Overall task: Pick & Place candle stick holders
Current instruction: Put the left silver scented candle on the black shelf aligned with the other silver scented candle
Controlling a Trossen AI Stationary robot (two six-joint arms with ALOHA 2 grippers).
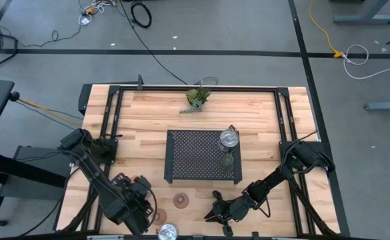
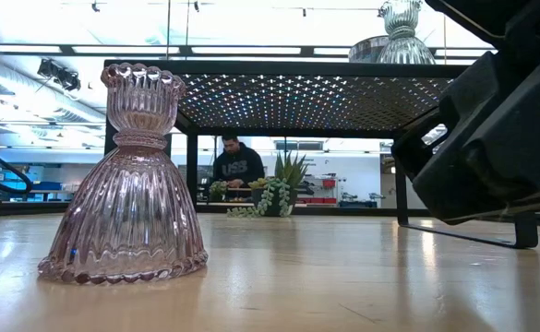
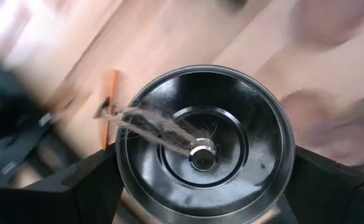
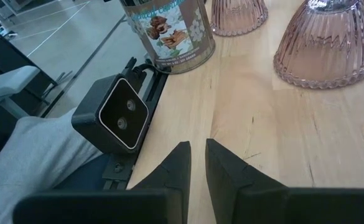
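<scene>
My left gripper is at the table's near edge, shut on a shiny silver round holder with a central post; the holder also shows in the high view and the right wrist view. Two brownish-red ribbed glass holders stand on their wide bases on the wood; one shows in the low view. A silver holder and an olive-green one stand on the black mesh rack. My right gripper is slightly open and empty, low over the table near its front edge. My left gripper has the silver holder between its two fingers, one finger at the rim's one side and the other at the opposite side. The fingers come from above, pointing down. The holder is upright, closed end up; whether its base is on the table I cannot tell.
A green potted plant stands at the table's far edge. A small camera sits at the near edge beside my right gripper. A black frame runs along the table's sides. A person is in the room far behind.
</scene>
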